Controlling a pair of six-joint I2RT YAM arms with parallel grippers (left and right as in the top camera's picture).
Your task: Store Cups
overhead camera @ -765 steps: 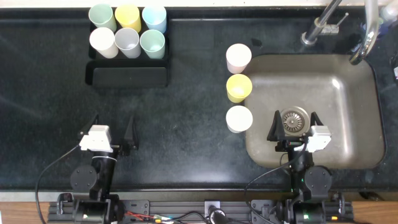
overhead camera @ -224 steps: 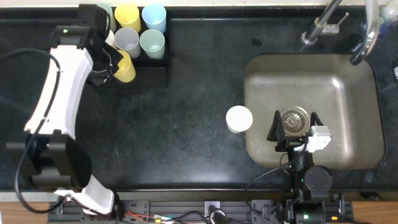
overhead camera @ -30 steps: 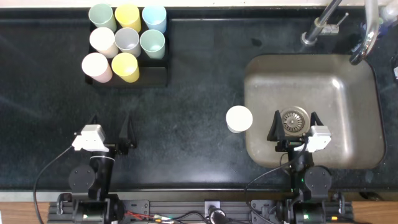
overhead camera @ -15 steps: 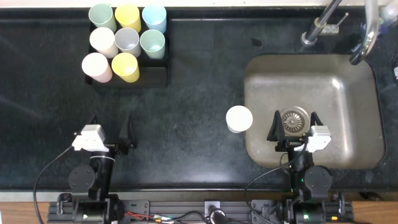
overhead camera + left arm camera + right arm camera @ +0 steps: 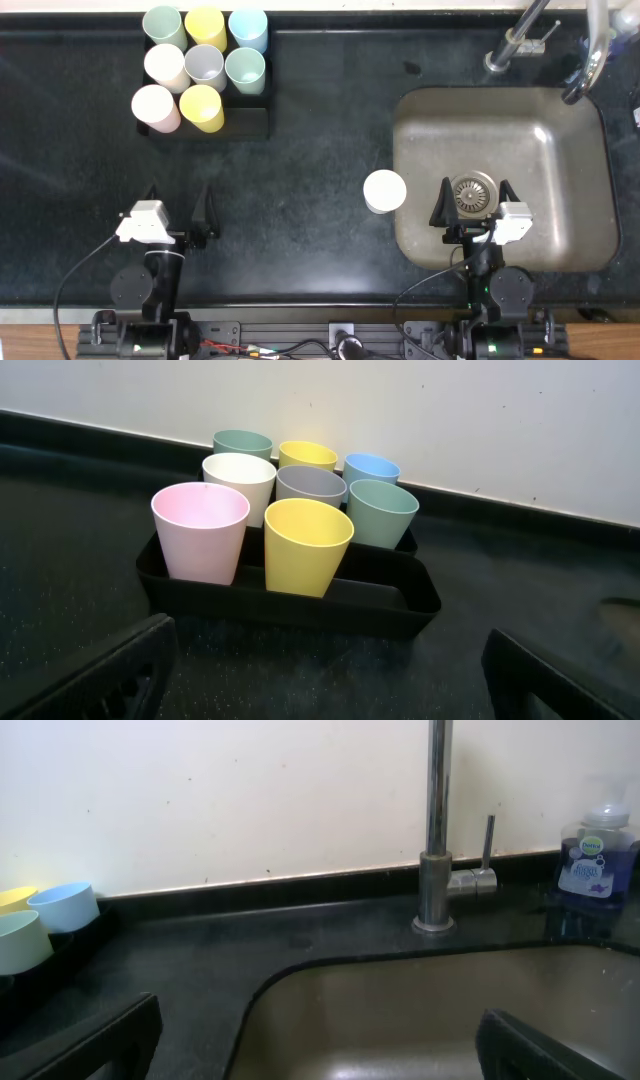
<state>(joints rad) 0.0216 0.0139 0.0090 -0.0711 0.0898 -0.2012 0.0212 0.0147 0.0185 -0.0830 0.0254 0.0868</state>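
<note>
A black tray (image 5: 250,123) at the counter's back left holds several upright cups, among them a pink cup (image 5: 153,107) and a yellow cup (image 5: 202,107) in its front row. The left wrist view faces the same tray (image 5: 405,598), with the pink cup (image 5: 201,531) and yellow cup (image 5: 308,545) nearest. One white cup (image 5: 384,190) stands alone on the counter beside the sink's left rim. My left gripper (image 5: 179,205) rests open near the front edge, well short of the tray. My right gripper (image 5: 473,200) is open with nothing between its fingers, over the sink's front.
The steel sink (image 5: 540,130) takes up the right side, with its drain (image 5: 473,190) by my right gripper. A faucet (image 5: 435,830) rises behind the basin and a soap bottle (image 5: 596,860) stands at the far right. Dark counter (image 5: 300,190) lies between tray and sink.
Since the oldest frame the pink and yellow cups went from beside the sink into the tray. The left arm, at the tray 7.5 s ago, is back at its base. Nothing moved this last second.
</note>
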